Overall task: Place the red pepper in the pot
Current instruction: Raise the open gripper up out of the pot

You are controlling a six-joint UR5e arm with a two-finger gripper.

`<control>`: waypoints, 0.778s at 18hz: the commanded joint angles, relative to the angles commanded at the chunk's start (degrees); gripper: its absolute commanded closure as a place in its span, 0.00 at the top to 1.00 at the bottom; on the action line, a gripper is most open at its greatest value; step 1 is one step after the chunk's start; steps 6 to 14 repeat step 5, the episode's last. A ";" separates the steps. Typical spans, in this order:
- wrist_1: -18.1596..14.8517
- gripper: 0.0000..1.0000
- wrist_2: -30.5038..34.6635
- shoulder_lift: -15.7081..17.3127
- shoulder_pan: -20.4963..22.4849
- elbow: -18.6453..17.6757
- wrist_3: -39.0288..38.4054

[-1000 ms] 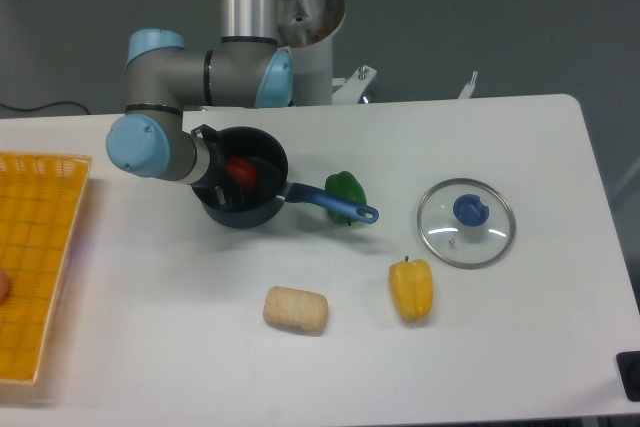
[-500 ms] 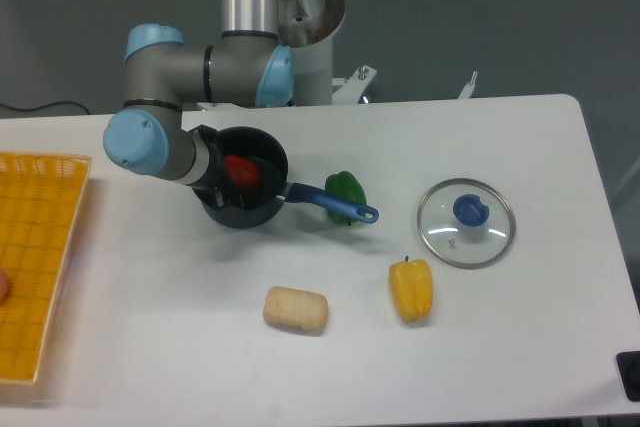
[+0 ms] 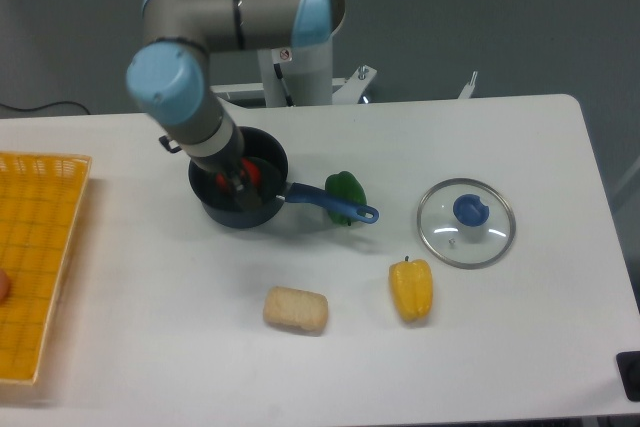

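The arm has been raised and swung upright over the last second, so that the gripper [image 3: 237, 177] is now pointed down into the pot [image 3: 262, 209], where before it was laid low across the pot's left rim. The red pepper [image 3: 251, 173] is seen only as a small patch of red inside the pot, just beside the fingertips, and less of it is shown than half a second ago, when it was plainly visible between the dark walls. The jaws are parted, though they are dark against the dark interior and partly hidden by the wrist; the pepper is already released. The pot itself has not been shifted: its blue handle [image 3: 330, 203] is still lying against the green pepper [image 3: 346, 188]. The glass lid [image 3: 466, 222], the yellow pepper [image 3: 411, 289], the bread roll [image 3: 296, 309] and the yellow basket [image 3: 40, 247] have been left where they were on the white table [image 3: 520, 347]. The placing is judged nearly or fully done, with the pepper inside the pot's walls; only the rest of the withdrawal would be left.
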 joint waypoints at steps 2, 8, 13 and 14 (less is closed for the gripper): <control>2.11 1.00 -0.87 0.00 0.70 -0.09 0.00; 3.17 1.00 -2.90 0.00 2.29 0.09 0.35; 3.17 1.00 -2.90 0.00 2.29 0.09 0.35; 3.17 1.00 -2.90 0.00 2.29 0.09 0.35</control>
